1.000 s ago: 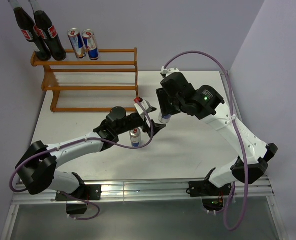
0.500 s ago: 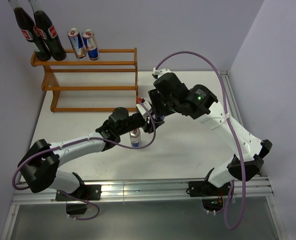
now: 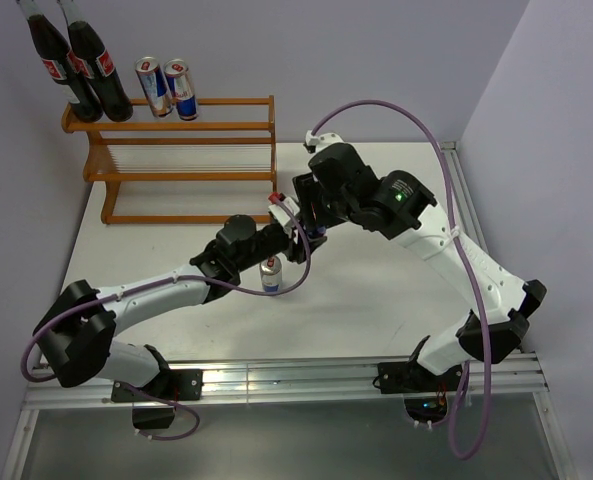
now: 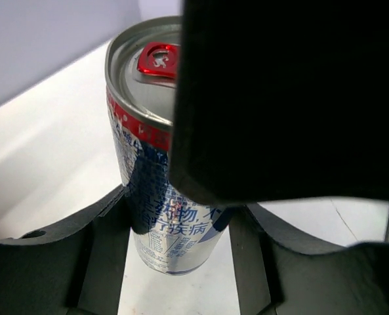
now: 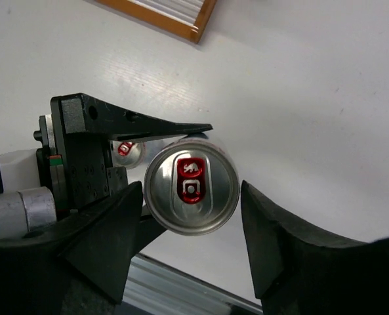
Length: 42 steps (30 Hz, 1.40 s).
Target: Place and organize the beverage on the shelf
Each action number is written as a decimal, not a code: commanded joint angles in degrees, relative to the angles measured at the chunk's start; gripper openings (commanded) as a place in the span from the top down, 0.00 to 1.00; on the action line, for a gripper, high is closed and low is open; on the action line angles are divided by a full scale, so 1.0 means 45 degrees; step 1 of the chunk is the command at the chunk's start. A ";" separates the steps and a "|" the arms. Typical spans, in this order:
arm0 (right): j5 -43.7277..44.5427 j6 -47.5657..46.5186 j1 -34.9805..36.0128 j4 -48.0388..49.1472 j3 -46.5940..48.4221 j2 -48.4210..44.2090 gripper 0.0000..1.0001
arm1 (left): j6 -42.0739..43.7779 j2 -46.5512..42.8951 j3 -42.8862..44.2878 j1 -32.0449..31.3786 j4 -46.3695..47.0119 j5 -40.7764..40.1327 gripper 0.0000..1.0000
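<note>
Seen only from overhead: shelf (image 3: 226, 126) at the far left of the table (image 3: 376, 290), with two cola bottles (image 3: 96, 65) at the left end of its top tier and two cans (image 3: 154, 85) just beside them. Also a loose can (image 3: 271, 275), upright on the table, near the left arm. No clear sight there of the fourth can (image 4: 158, 151), hidden under the two arms meeting mid-table.

Shown by the wrist cameras instead. From the left wrist: that can upright between the fingers of the left gripper (image 4: 179, 205), pinched on both sides low on its body, red tab on top, black bulk of the right arm covering its right half. Lifted, not standing on the table.

From the right wrist, looking straight down on the lid: right gripper (image 5: 191, 189) astride the same can, fingers slightly parted, a sliver of gap on each side, gripping nothing. One thin finger (image 5: 148, 125) of the left gripper flat against the can's far side. Loose can peeking out behind, shelf corner at the top edge.
</note>
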 commanded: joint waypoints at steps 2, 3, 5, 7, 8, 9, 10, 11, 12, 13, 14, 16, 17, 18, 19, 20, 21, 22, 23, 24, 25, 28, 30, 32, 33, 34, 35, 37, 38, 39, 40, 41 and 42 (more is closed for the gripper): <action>-0.0478 0.0712 0.0095 0.1431 0.0126 -0.0576 0.26 | -0.0572 -0.0880 0.0409 0.0017 0.1529 -0.1644 1.00; -0.0400 0.0712 -0.0021 0.1450 0.0087 -0.0732 0.18 | -0.0592 -0.0899 0.0448 0.0114 0.1490 -0.1664 1.00; -0.0341 0.0790 -0.0139 0.1529 0.0028 -0.1005 0.15 | -0.0670 -0.0997 0.0409 0.0271 0.1626 -0.1801 1.00; -0.0204 0.0868 -0.0373 0.1587 -0.0108 -0.1201 0.13 | -0.0884 -0.1095 0.0428 0.0583 0.1627 -0.1879 1.00; -0.0126 0.0888 -0.0432 0.1587 -0.0167 -0.1395 0.13 | -0.0962 -0.1134 0.0506 0.0816 0.1530 -0.1976 1.00; 0.0049 0.0946 -0.0510 0.1626 -0.0264 -0.1552 0.13 | -0.0963 -0.1211 0.0623 0.0915 0.1471 -0.2016 1.00; 0.0166 0.0966 -0.0685 0.1723 -0.0478 -0.1708 0.13 | -0.0963 -0.1212 0.0701 0.1013 0.1296 -0.2113 0.99; 0.0245 0.1005 -0.0803 0.1801 -0.0615 -0.2077 0.13 | -0.0944 -0.1231 0.0780 0.1110 0.1198 -0.2346 1.00; 0.0381 0.1083 -0.0900 0.1938 -0.0791 -0.2332 0.12 | -0.0905 -0.1251 0.1012 0.1285 0.1081 -0.2348 1.00; 0.0382 0.1103 -0.1172 0.2229 -0.1160 -0.2586 0.12 | -0.0905 -0.1232 0.1131 0.1403 0.0790 -0.2348 1.00; 0.0363 0.1122 -0.1310 0.2425 -0.1357 -0.3130 0.12 | -0.0924 -0.1232 0.1422 0.1636 0.0652 -0.2773 1.00; 0.0460 0.1200 -0.1584 0.3011 -0.1999 -0.3680 0.10 | -0.0963 -0.1134 0.1716 0.1891 0.0242 -0.2991 1.00; 0.0538 0.1239 -0.1836 0.3187 -0.2216 -0.4224 0.09 | -0.0982 -0.1134 0.2047 0.2124 0.0066 -0.3167 1.00; 0.0577 0.1259 -0.1936 0.3382 -0.2431 -0.4461 0.07 | -0.0963 -0.1095 0.2243 0.2243 -0.0071 -0.3478 1.00; 0.0616 0.1259 -0.2053 0.3694 -0.2878 -0.4715 0.06 | -0.0963 -0.1076 0.2458 0.2341 -0.0246 -0.3771 1.00; 0.0675 0.1240 -0.2266 0.3813 -0.3076 -0.5046 0.04 | -0.1021 -0.0998 0.3021 0.2516 -0.0693 -0.4025 1.00; 0.0675 0.1220 -0.2327 0.3988 -0.3406 -0.5166 0.04 | -0.1060 -0.0804 0.3374 0.2614 -0.0968 -0.4647 1.00; 0.0695 0.1201 -0.2385 0.4009 -0.3506 -0.5244 0.03 | -0.1119 -0.0667 0.3745 0.2712 -0.1300 -0.4962 1.00; 0.0695 0.1201 -0.2463 0.3990 -0.3585 -0.5264 0.03 | -0.1216 -0.0511 0.4522 0.2925 -0.1825 -0.5236 1.00; 0.0675 0.1201 -0.2464 0.3990 -0.3702 -0.5245 0.03 | -0.1236 -0.0142 0.4917 0.3024 -0.2120 -0.5935 1.00; 0.0637 0.1239 -0.2464 0.4009 -0.3761 -0.5226 0.03 | -0.1237 0.0055 0.5308 0.3103 -0.2375 -0.6251 1.00; 0.0461 0.1201 -0.2503 0.4165 -0.4034 -0.5167 0.03 | -0.1198 0.0778 0.6637 0.3435 -0.2962 -0.7132 1.00; 0.0441 0.1181 -0.2483 0.4243 -0.4171 -0.5147 0.03 | -0.1081 0.1188 0.7282 0.3786 -0.2924 -0.7250 1.00; 0.0421 0.1161 -0.2483 0.4283 -0.4249 -0.5108 0.03 | -0.0983 0.1578 0.7886 0.4156 -0.2943 -0.7192 1.00; 0.0421 0.1142 -0.2483 0.4321 -0.4308 -0.5108 0.03 | -0.0963 0.1735 0.8083 0.4293 -0.3002 -0.7231 1.00; 0.0402 0.1123 -0.2483 0.4380 -0.4347 -0.5128 0.03 | -0.0963 0.1872 0.8317 0.4411 -0.3060 -0.7134 1.00; 0.0402 0.1122 -0.2483 0.4400 -0.4386 -0.5128 0.03 | -0.0924 0.2028 0.8667 0.4683 -0.3041 -0.7153 1.00; 0.0343 0.1084 -0.2503 0.4517 -0.4484 -0.5167 0.03 | -0.0905 0.2458 0.8982 0.4938 -0.3003 -0.7153 1.00; 0.0324 0.1064 -0.2503 0.4556 -0.4523 -0.5167 0.03 | -0.0866 0.2595 0.9215 0.5210 -0.2925 -0.7095 1.00; 0.0304 0.1045 -0.2522 0.4633 -0.4581 -0.5206 0.03 | -0.0885 0.2848 0.9314 0.5348 -0.2866 -0.7056 1.00; 0.0285 0.1025 -0.2503 0.4673 -0.4601 -0.5225 0.03 | -0.0924 0.2966 0.9431 0.5466 -0.2788 -0.6958 1.00; 0.0265 0.1005 -0.2503 0.4693 -0.4621 -0.5206 0.03 | -0.0963 0.3219 0.9645 0.5737 -0.2749 -0.6861 0.99; 0.0265 0.0967 -0.2503 0.4674 -0.4621 -0.5206 0.03 | -0.0963 0.3318 0.9744 0.5856 -0.2729 -0.6763 1.00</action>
